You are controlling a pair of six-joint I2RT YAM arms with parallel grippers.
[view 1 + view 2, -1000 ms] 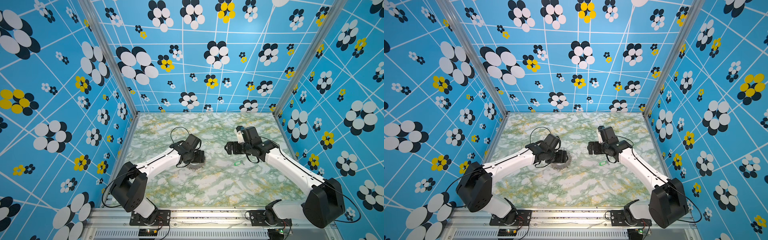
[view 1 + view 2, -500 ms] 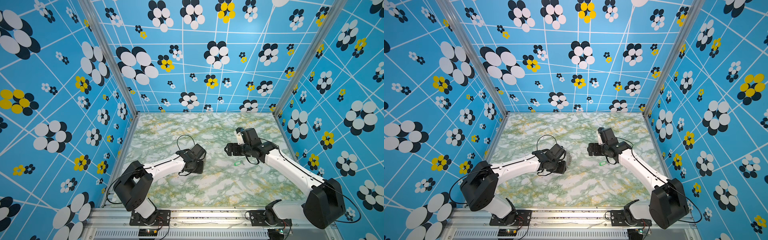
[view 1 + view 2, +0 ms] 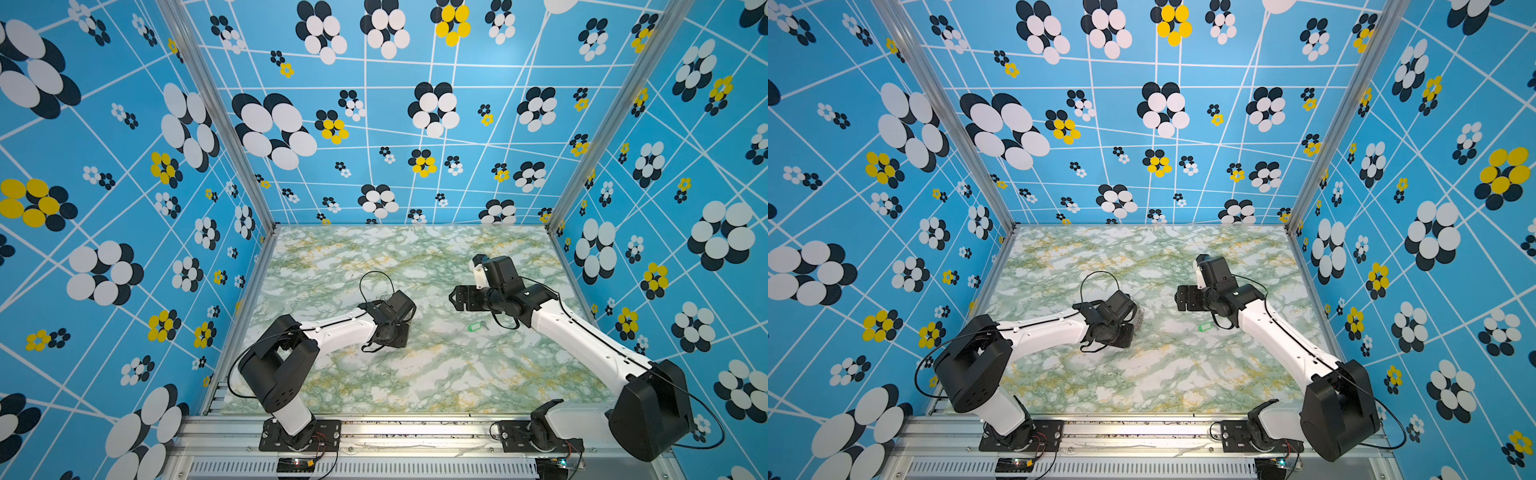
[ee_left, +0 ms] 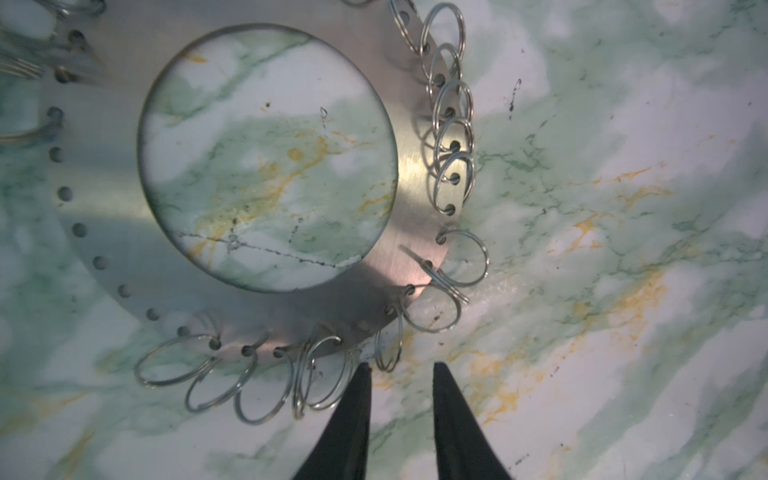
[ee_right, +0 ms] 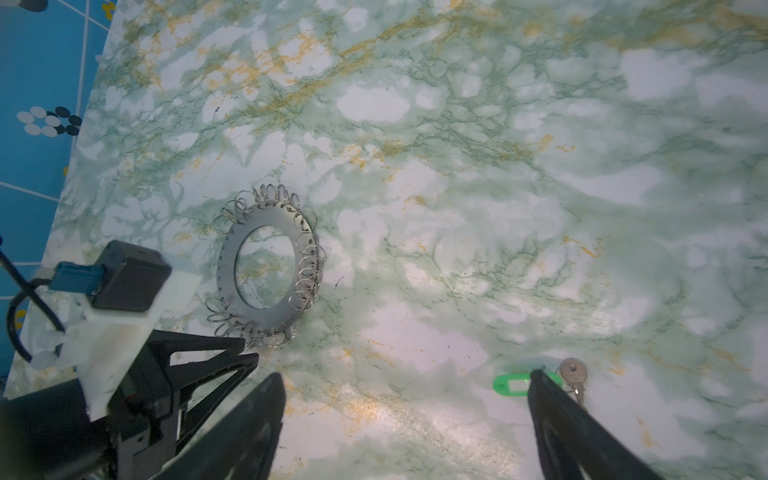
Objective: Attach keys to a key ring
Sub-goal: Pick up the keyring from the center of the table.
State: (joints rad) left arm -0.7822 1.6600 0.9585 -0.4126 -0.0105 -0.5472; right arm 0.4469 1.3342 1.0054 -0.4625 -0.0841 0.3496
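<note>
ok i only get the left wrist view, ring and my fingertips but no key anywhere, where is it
Observer: The green key tag lies flat on the table, well apart from the key ring, over by the right arm.
Operator: is the right gripper holding it
Observer: No. The right gripper is wide open with nothing between its jaws. In its wrist view one fingertip overlaps the tag.
Operator: is there a real key on that tag
Observer: Yes, a small silvery key lies at the tag's end.
</note>
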